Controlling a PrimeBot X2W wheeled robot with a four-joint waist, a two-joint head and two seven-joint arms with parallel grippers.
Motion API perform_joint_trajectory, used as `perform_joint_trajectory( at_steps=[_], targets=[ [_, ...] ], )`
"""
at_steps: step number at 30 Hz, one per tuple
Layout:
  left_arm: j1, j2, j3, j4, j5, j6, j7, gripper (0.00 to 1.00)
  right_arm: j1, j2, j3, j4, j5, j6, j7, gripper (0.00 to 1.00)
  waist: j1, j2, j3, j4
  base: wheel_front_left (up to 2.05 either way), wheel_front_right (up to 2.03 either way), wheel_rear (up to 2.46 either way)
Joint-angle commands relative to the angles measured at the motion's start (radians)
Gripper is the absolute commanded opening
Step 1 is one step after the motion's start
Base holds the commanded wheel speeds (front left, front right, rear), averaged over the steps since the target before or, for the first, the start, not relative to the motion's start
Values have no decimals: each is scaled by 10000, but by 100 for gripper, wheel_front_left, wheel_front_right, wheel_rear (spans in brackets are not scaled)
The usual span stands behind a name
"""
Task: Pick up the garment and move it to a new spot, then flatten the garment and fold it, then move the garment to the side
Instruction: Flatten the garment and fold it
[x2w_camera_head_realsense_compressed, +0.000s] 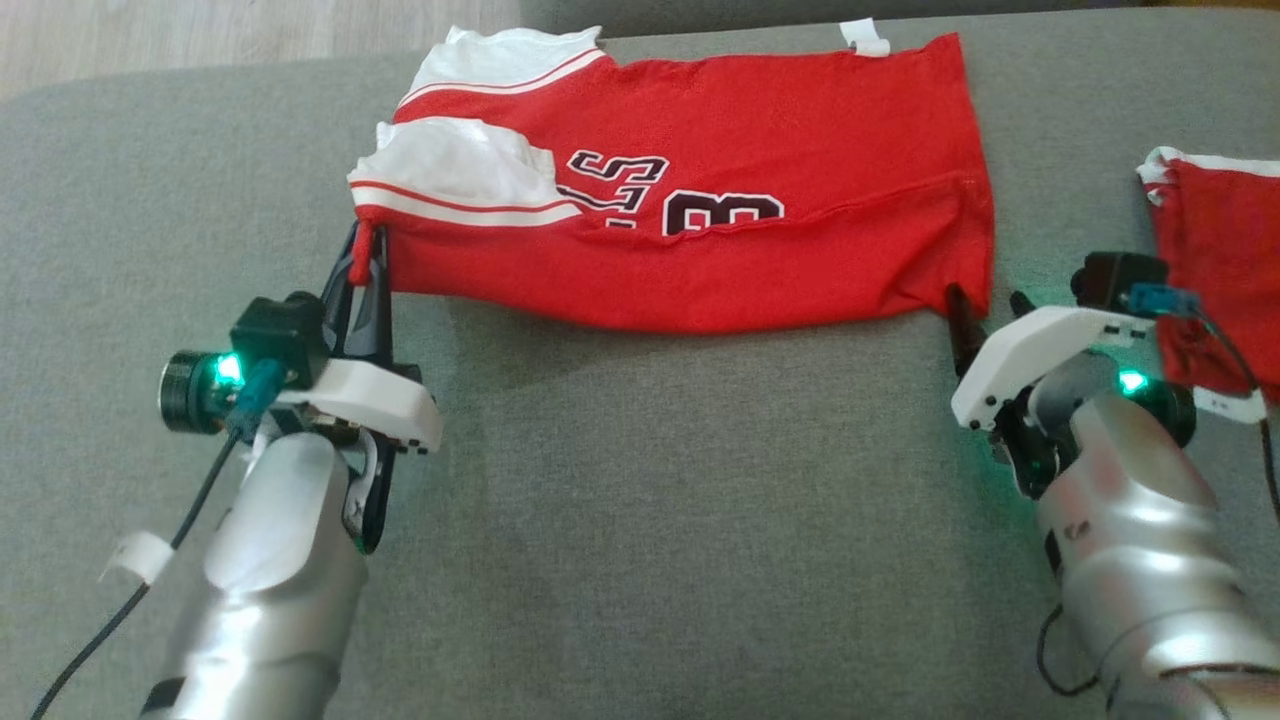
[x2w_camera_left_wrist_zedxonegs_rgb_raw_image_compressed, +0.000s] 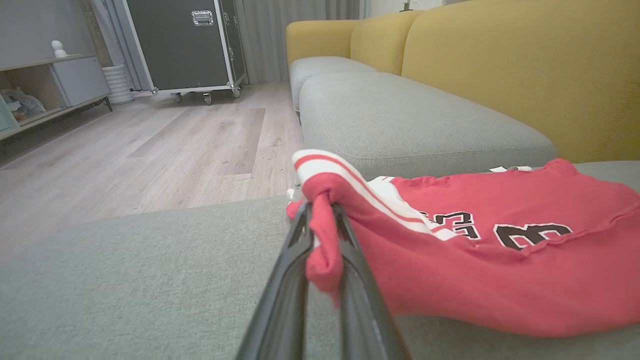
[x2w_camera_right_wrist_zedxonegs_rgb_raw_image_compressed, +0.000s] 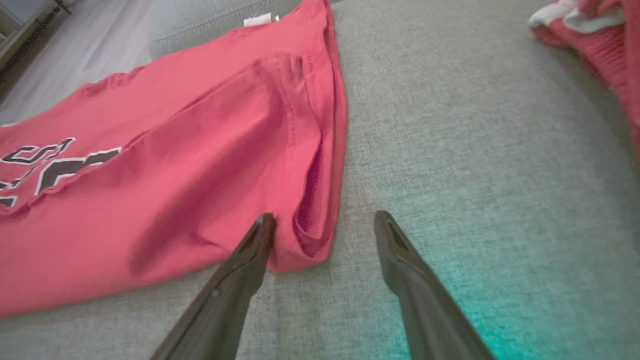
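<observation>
The garment (x2w_camera_head_realsense_compressed: 720, 200) is a red jersey with white striped trim and black lettering, folded lengthwise on the grey sofa seat (x2w_camera_head_realsense_compressed: 640, 500). My left gripper (x2w_camera_head_realsense_compressed: 365, 255) is shut on its near left corner; in the left wrist view the red fabric (x2w_camera_left_wrist_zedxonegs_rgb_raw_image_compressed: 322, 240) bunches between the dark fingers (x2w_camera_left_wrist_zedxonegs_rgb_raw_image_compressed: 295, 260). At the garment's near right corner (x2w_camera_right_wrist_zedxonegs_rgb_raw_image_compressed: 305, 235) stands my right gripper (x2w_camera_right_wrist_zedxonegs_rgb_raw_image_compressed: 325, 220), open, its left fingertip (x2w_camera_right_wrist_zedxonegs_rgb_raw_image_compressed: 265, 222) touching the cloth edge and the other over bare cushion. In the head view the right gripper (x2w_camera_head_realsense_compressed: 985, 305) sits just below that corner.
A second red and white cloth (x2w_camera_head_realsense_compressed: 1220, 270) lies at the seat's right edge, close to my right wrist. Yellow sofa backs (x2w_camera_left_wrist_zedxonegs_rgb_raw_image_compressed: 500, 65) rise behind the seat. Wooden floor (x2w_camera_left_wrist_zedxonegs_rgb_raw_image_compressed: 150, 145), a black wheeled case (x2w_camera_left_wrist_zedxonegs_rgb_raw_image_compressed: 185, 45) and a low shelf (x2w_camera_left_wrist_zedxonegs_rgb_raw_image_compressed: 45, 85) lie beyond the seat's left end.
</observation>
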Motion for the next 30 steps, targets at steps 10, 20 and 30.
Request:
perform_joint_trajectory(
  at_steps=[10, 20, 30],
  targets=[
    [16, 191, 230, -281, 120, -48, -125, 0, -1013, 98, 952, 1125, -521, -7, -451, 0, 0, 0, -9, 122, 0, 0, 0],
    [831, 565, 436, 309, -31, -92, -125, 0, -680, 69, 833, 1358, -1171, -7, -1485, 0, 0, 0, -811, -397, 0, 0, 0],
    [2151, 983, 431, 762, -409, -522, 337, 0, -24, -154, 1390, 1501, -890, -7, -874, 0, 0, 0, -2114, -938, 0, 0, 0]
  ],
)
